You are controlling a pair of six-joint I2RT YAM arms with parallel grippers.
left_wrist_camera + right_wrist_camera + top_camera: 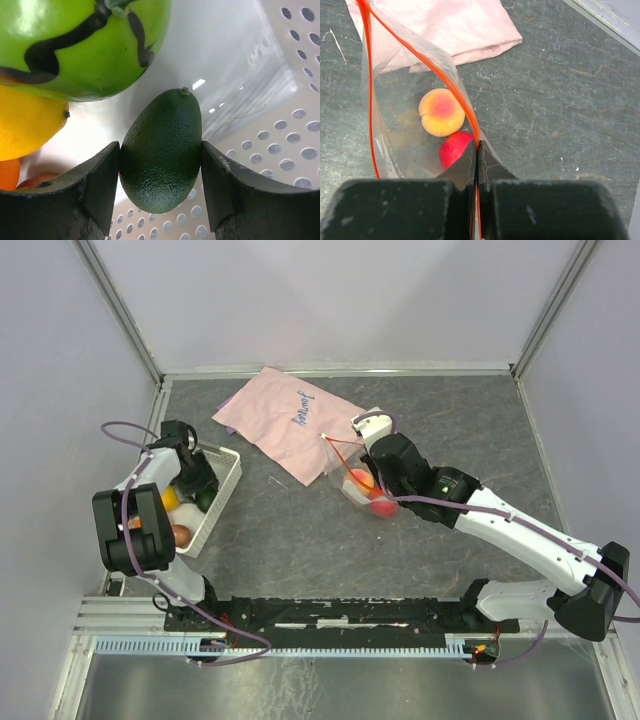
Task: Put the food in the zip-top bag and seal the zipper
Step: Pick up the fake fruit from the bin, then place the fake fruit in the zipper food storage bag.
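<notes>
Left gripper [160,167]: down in the white basket [280,150], jaws wide, both pads against the flanks of the avocado [162,125]. Lifted or resting, cannot tell. Green fruit [75,40] and yellow fruit [25,130] are cut off at the frame edge.

Right gripper [477,150]: jaws pinched tight on the zipper [420,55]. The zip-top bag [395,95] lies beside the pink cloth [445,25], mouth seemingly open. Inside is a peach [441,112]; a red fruit [451,150] is half hidden behind the fingers.

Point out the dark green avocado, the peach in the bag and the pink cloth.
dark green avocado [161,150], left wrist view, middle of its pebbled skin.
peach [441,112], right wrist view, centre of its rounded face.
pink cloth [272,430], top view, flat middle.
</notes>
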